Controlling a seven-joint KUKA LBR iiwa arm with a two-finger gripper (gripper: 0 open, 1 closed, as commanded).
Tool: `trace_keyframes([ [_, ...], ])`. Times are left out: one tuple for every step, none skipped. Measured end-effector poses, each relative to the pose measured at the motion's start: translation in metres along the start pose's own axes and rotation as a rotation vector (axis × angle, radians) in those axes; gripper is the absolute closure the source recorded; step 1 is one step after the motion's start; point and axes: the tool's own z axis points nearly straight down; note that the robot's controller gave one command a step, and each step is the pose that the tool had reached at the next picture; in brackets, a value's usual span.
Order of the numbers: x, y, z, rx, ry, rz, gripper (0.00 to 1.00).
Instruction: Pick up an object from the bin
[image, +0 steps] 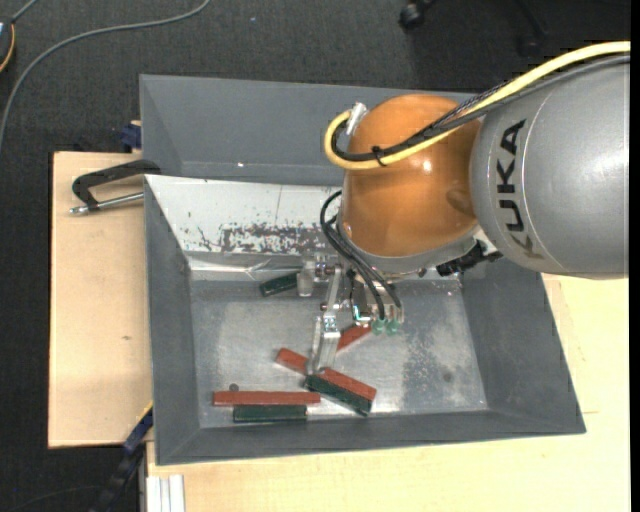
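My gripper (324, 345) hangs below the orange dome, low over the middle of the bin floor. Its metal tip comes down between a small red block (291, 359) on its left and a red piece (352, 337) close on its right. Just below the tip lies a short red bar stacked on a dark green one (342, 387), tilted down to the right. Whether the tip touches any of them I cannot tell.
A long red bar (265, 397) and a dark green bar (270, 413) lie along the front wall. A small dark green block (278, 286) sits near the back wall. The arm and dome cover the bin's right rear.
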Motion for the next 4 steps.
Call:
trace_keyframes([
  [-0.011,-0.062,0.136,0.001,-0.001,-0.142,0.0],
  [-0.064,-0.086,0.173,0.001,-0.007,-0.16,0.0],
  [-0.063,-0.085,0.173,-0.001,-0.008,-0.162,1.0],
  [-0.064,-0.125,-0.003,0.004,-0.019,-0.452,1.0],
])
